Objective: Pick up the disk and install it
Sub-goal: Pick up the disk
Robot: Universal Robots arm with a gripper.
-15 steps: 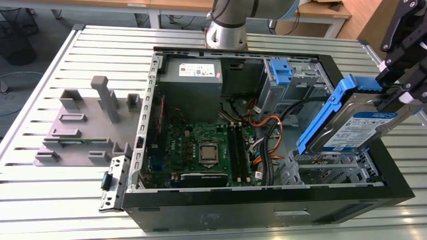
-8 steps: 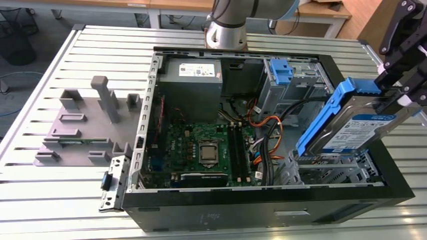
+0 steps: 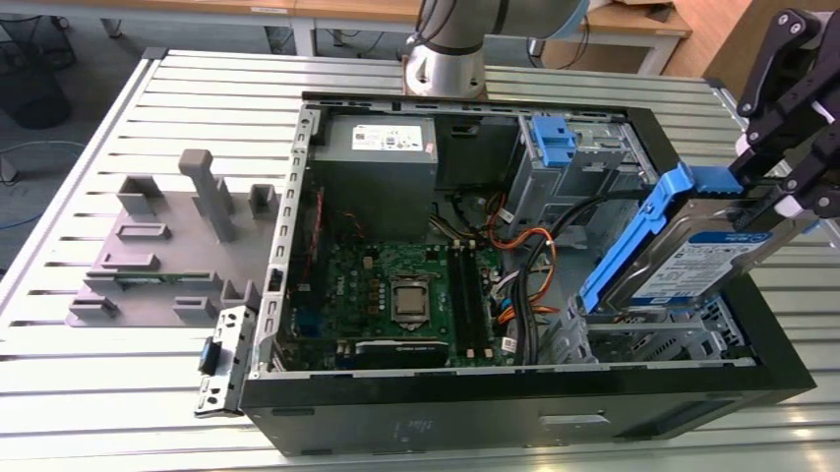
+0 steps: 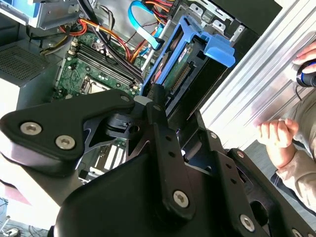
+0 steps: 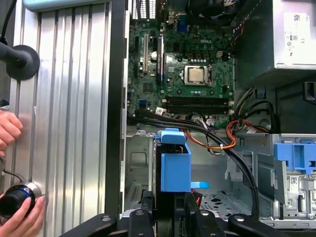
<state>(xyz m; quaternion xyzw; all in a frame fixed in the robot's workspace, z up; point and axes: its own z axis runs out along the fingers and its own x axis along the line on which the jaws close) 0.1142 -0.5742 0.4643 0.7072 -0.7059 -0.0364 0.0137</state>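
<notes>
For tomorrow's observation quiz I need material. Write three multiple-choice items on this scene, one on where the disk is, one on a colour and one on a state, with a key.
1. Where is the disk?
A. On the floor.
B. Held tilted by the claw at the end of the computer case, on the exterior view's right.
C. In a closed drawer.

2. What colour is the caddy that frames the disk?
A. Red.
B. Yellow.
C. Blue.

3. In what state is the computer case?
A. Lying with its side open and the motherboard exposed.
B. Closed on all sides.
C. Standing upright with its panel on.

Key:
1 B: the claw grips the disk over that end of the case.
2 C: a bright blue frame runs round the disk.
3 A: the motherboard shows from above.
</notes>
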